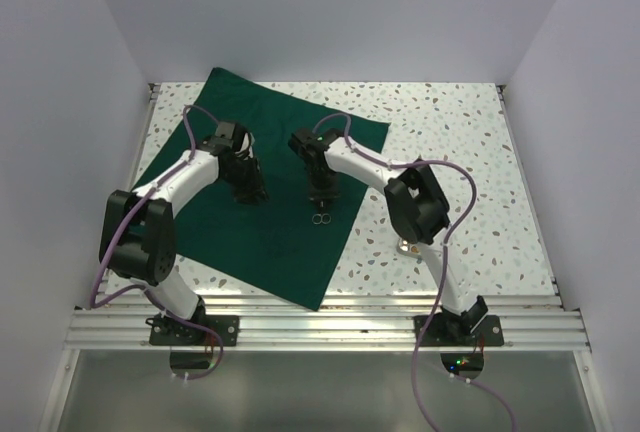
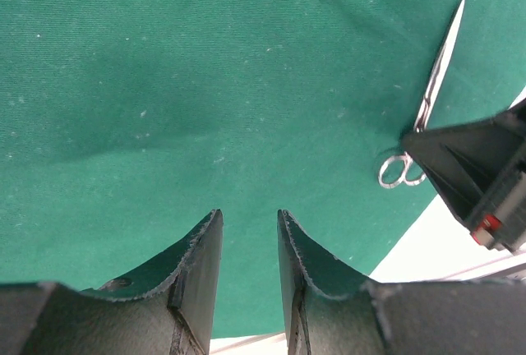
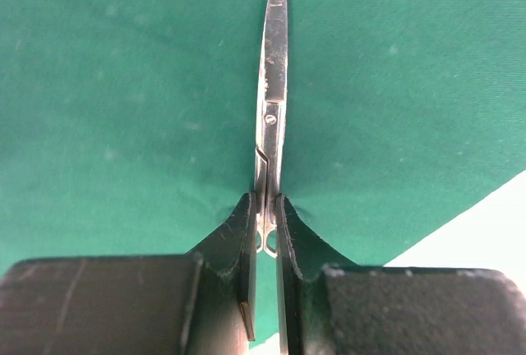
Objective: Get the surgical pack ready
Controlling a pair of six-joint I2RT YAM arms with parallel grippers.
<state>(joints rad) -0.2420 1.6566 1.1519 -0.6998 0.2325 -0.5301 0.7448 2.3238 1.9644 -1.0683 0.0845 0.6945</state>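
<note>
The dark green drape [image 1: 270,182] lies flat on the left half of the table. The steel scissors [image 3: 274,84] lie on it with their blades pointing away; their ring handles show in the top view [image 1: 321,219]. My right gripper [image 3: 265,203] is shut on the scissors' shanks just ahead of the rings, its fingertips down at the cloth. My left gripper [image 2: 249,219] is open and empty, low over bare drape [image 2: 205,84], to the left of the scissors [image 2: 431,84]. The tray's near end, with ring handles in it, shows under my right arm; the gauze is out of view.
The speckled tabletop [image 1: 450,142] is bare to the right of the drape except for the tray. White walls stand on three sides. An aluminium rail [image 1: 330,327] runs along the near edge. The two grippers [image 1: 252,190] [image 1: 322,195] are close together over the drape.
</note>
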